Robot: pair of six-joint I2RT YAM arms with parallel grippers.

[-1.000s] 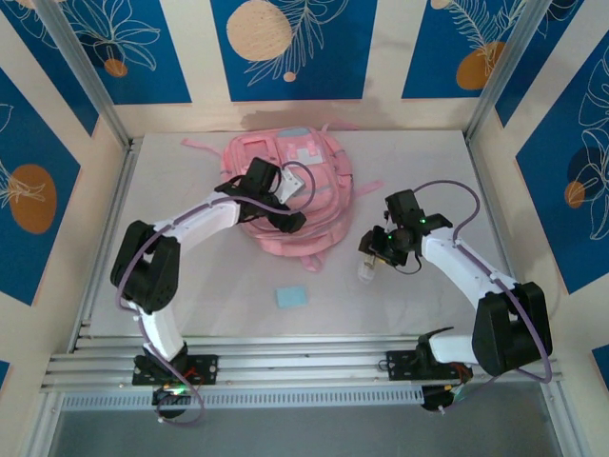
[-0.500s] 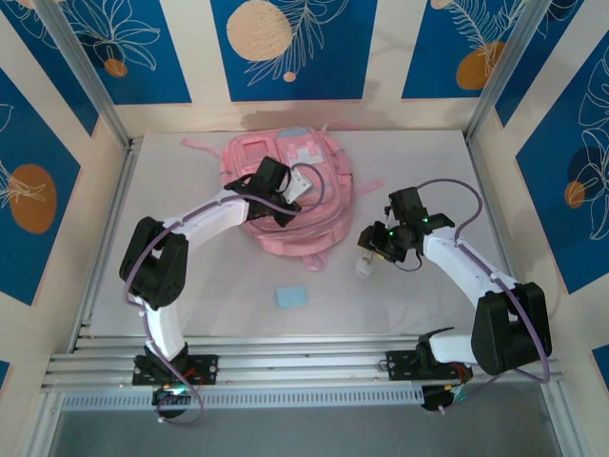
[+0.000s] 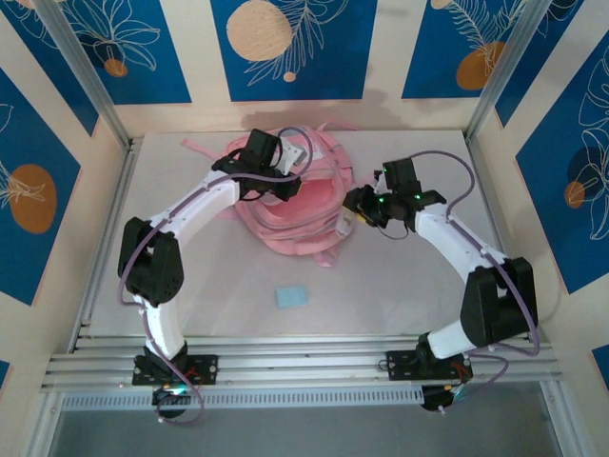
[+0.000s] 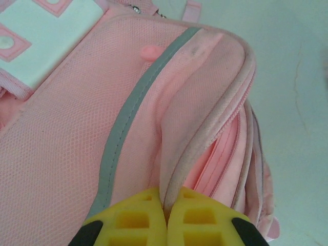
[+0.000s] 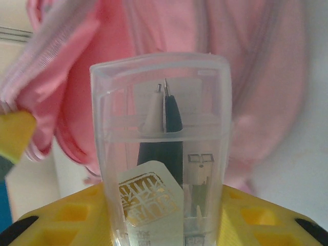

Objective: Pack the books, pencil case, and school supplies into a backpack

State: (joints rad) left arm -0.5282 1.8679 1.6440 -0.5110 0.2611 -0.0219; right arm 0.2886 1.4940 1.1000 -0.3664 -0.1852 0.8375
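Moved: right gripper (image 3: 357,209), from open tabletop (image 3: 400,295) to the 3 o'clock side of the backpack (image 3: 295,228); left gripper (image 4: 167,207), upward, still over mid-pack.
Left gripper: clamped on the backpack's piped flap (image 4: 205,123), lifting it.
Right gripper: closed on a clear plastic case (image 5: 161,154) of dark pen-like bits, facing the pink opening.
Light blue pad (image 3: 291,296): on tabletop, 6 o'clock of backpack, unpacked.
Judgement: case insertion looks next, then the pad.
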